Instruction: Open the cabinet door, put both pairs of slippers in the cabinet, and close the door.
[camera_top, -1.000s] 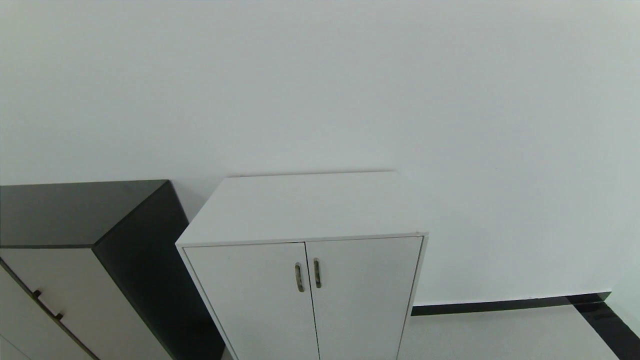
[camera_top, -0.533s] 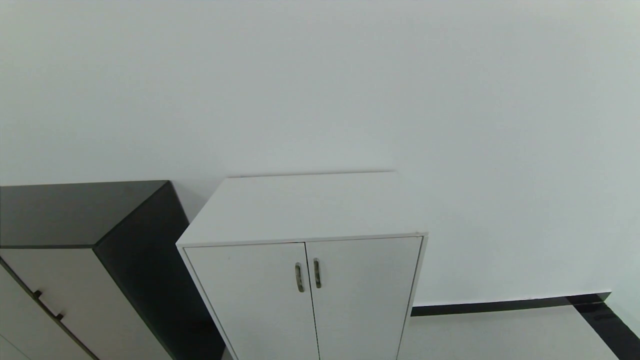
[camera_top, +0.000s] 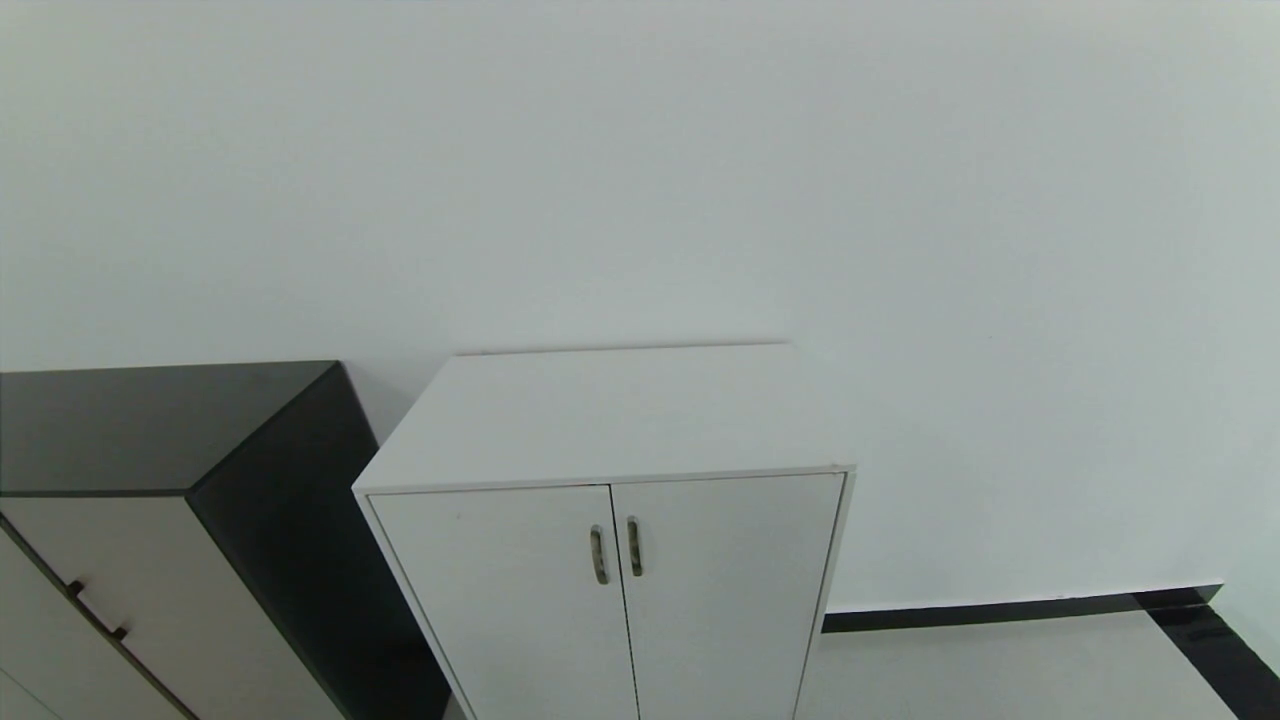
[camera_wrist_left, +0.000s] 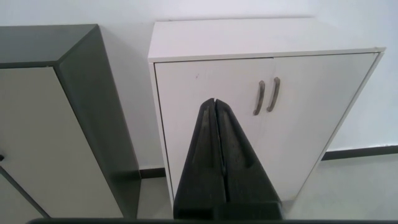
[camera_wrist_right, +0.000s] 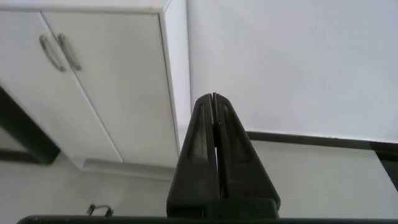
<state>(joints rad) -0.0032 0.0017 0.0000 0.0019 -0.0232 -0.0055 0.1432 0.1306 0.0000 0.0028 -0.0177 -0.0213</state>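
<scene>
A white two-door cabinet (camera_top: 600, 420) stands against the wall, both doors closed, with two metal handles (camera_top: 615, 550) side by side at the middle seam. In the left wrist view my left gripper (camera_wrist_left: 215, 103) is shut and empty, held in front of the cabinet's left door (camera_wrist_left: 211, 81), some way off from the handles (camera_wrist_left: 267, 96). In the right wrist view my right gripper (camera_wrist_right: 213, 98) is shut and empty, low beside the cabinet's right front corner (camera_wrist_right: 177, 74), with the handles (camera_wrist_right: 59, 53) off to one side.
A black-topped cabinet (camera_top: 150, 430) with light door fronts stands close to the white cabinet's left side. A black baseboard (camera_top: 1000, 608) runs along the wall to the right, above pale open floor (camera_top: 1000, 670). A small dark object (camera_wrist_right: 99, 210) lies on the floor.
</scene>
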